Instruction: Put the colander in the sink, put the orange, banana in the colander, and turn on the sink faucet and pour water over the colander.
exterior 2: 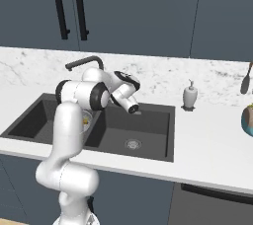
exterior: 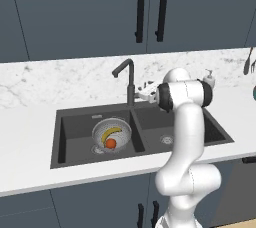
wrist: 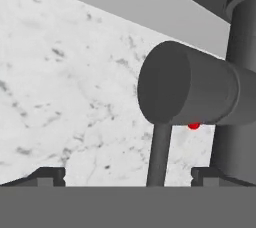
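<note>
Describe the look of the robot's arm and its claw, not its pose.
The arm is glossy white, made of rounded tubular links with bulbous elbows and dark grey bands at the joints. No cables show on it. The claw has two small dark fingertips with stepped, blocky ends, seen in the hand view; in the base views the hand is white with a dark ring at the wrist.

silver-grey colander (exterior: 111, 131), yellow banana (exterior: 111, 133), orange-red orange (exterior: 111, 143), dark grey sink (exterior: 75, 144), white grey-veined marble backsplash (exterior: 60, 77)

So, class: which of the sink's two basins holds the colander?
The left basin: the colander sits there with the banana and orange inside. The right basin shows just its drain.
</note>
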Robot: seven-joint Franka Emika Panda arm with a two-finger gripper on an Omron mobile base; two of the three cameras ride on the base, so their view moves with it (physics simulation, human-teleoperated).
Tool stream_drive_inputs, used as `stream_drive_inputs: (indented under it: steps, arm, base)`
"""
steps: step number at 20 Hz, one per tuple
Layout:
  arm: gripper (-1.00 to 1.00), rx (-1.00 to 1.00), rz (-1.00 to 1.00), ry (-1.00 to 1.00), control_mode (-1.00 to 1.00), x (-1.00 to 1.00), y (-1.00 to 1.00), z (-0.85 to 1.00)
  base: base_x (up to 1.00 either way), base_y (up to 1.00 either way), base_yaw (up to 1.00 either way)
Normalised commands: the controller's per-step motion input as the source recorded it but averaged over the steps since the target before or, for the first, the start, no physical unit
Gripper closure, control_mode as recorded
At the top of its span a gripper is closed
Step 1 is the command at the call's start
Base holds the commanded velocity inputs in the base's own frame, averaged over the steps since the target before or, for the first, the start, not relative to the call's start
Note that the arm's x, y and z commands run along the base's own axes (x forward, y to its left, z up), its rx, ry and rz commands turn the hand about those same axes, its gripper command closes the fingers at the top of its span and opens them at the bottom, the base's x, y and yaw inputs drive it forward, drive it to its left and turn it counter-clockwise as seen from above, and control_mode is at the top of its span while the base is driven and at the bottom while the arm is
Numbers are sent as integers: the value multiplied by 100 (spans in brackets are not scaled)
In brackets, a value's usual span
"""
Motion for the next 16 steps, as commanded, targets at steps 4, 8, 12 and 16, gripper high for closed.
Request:
stream_drive_inputs:
  steps: [4, 8, 12, 16]
  arm:
    - [-100, 3, -1, 0, -100, 46, 0, -13]
    - [-100, 4, -2, 0, -100, 12, 0, -6]
    - [100, 8, -9, 0, -100, 0, -2, 0]
    - [100, 15, -19, 0, -100, 0, -36, 0]
  base:
    - [0, 0, 0]
    - [0, 0, 0]
    - [0, 0, 0]
    - [0, 0, 0]
